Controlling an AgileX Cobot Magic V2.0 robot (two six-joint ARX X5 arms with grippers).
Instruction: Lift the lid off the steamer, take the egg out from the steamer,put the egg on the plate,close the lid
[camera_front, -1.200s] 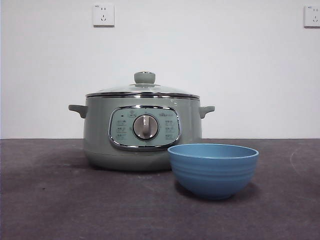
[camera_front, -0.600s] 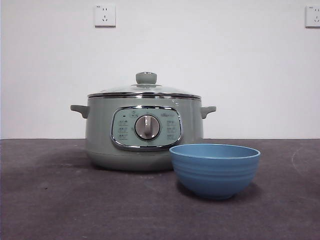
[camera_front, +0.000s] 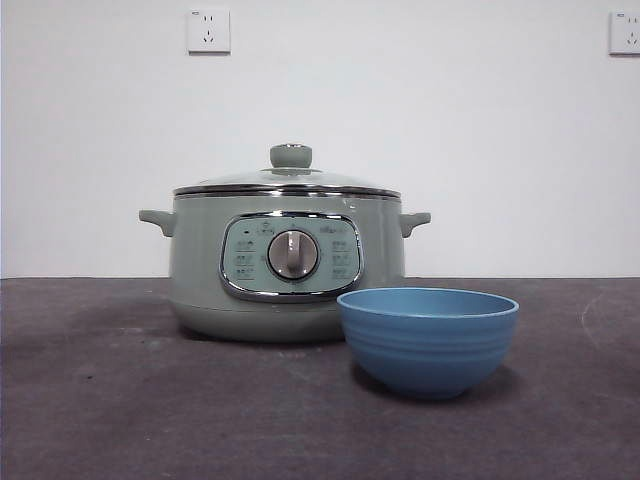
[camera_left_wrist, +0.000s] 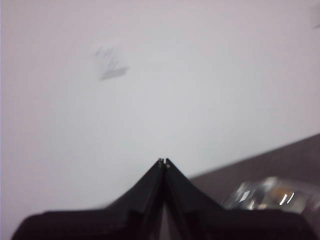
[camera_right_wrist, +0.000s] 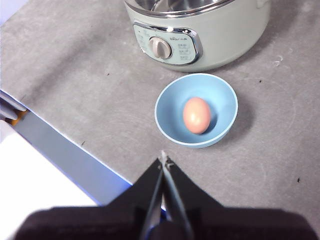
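The sage-green steamer (camera_front: 285, 270) stands on the dark table with the glass lid (camera_front: 288, 180) seated on it, its green knob (camera_front: 290, 156) on top. The blue plate (camera_front: 428, 340), a ridged bowl, sits in front of it to the right. In the right wrist view a brown egg (camera_right_wrist: 196, 114) lies inside the plate (camera_right_wrist: 172, 90), below the steamer (camera_right_wrist: 225, 35). My right gripper (camera_right_wrist: 163, 159) is shut and empty, high above the table, short of the plate. My left gripper (camera_left_wrist: 163, 162) is shut and empty, facing the white wall, with the lid's rim (camera_left_wrist: 272, 192) blurred beside it.
Two wall sockets (camera_front: 208, 30) sit on the white wall behind. In the right wrist view the table's edge (camera_right_wrist: 65, 150) runs diagonally, with a blue-grey strip and a white surface beyond it. No arm shows in the front view.
The front picture shifts by a few pixels between frames. The steamer, lid and plate keep their places.
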